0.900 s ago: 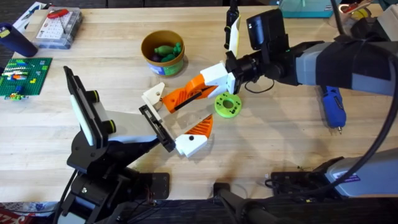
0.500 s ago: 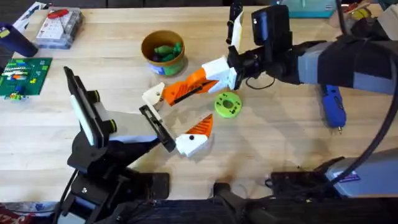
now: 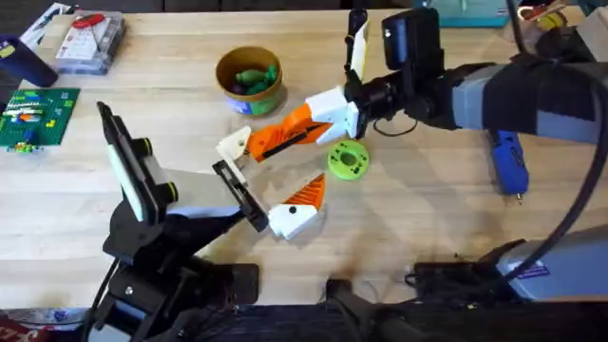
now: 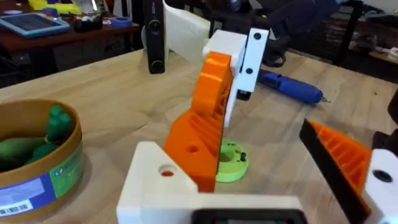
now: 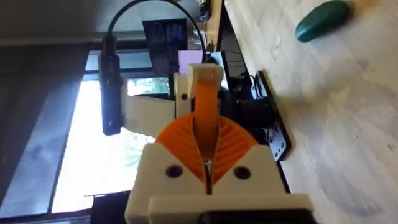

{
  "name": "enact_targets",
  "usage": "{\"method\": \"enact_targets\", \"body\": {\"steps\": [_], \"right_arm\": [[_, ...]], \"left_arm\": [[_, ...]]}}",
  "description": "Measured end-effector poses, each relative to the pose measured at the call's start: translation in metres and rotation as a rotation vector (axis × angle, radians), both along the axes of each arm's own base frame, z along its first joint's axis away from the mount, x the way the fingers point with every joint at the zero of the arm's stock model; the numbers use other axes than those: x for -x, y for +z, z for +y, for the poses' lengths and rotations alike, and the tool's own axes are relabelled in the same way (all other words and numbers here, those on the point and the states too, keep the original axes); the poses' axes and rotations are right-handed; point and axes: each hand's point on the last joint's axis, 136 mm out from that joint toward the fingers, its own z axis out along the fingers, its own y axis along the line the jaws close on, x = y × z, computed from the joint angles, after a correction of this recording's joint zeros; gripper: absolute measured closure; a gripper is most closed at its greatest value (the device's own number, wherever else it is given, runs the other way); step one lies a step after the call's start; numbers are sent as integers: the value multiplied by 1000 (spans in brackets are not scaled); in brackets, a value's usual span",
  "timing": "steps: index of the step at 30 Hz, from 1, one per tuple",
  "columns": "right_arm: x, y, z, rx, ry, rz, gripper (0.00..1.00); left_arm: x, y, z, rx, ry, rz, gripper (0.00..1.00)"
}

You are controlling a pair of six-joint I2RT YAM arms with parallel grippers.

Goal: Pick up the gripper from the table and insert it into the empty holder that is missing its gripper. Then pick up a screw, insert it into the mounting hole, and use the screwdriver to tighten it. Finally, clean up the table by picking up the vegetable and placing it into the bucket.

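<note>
— Pinching what, exactly, that right tool?
— A slim orange and white gripper piece. The tool's orange ribbed pads are pressed together on it near the middle of the tabletop, and the piece slopes down to a white holder block.
— And the left tool?
— Spread wide. One white and orange finger sits toward the near edge. The white holder block is on its other side, touching the held piece.
— What lies around them?
— A green round disc with holes lies just beside the right tool. The small round yellow-tan bucket stands toward the far edge with green vegetables inside.
— The screwdriver?
— The slim blue pen-shaped screwdriver lies flat near the right edge, well apart from both tools, with its bit pointing to the near edge.
</note>
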Motion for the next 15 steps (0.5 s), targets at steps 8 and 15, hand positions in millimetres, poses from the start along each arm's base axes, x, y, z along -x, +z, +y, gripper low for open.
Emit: {"method": "enact_targets", "body": {"steps": [8,15], "right_arm": [[0,-9,23,-32,100,45,985],[-6,-10,39,-34,150,85,985]], "left_arm": [[-1,-1,1,8,9,15,10],[-4,-1,4,11,31,18,10]]}}
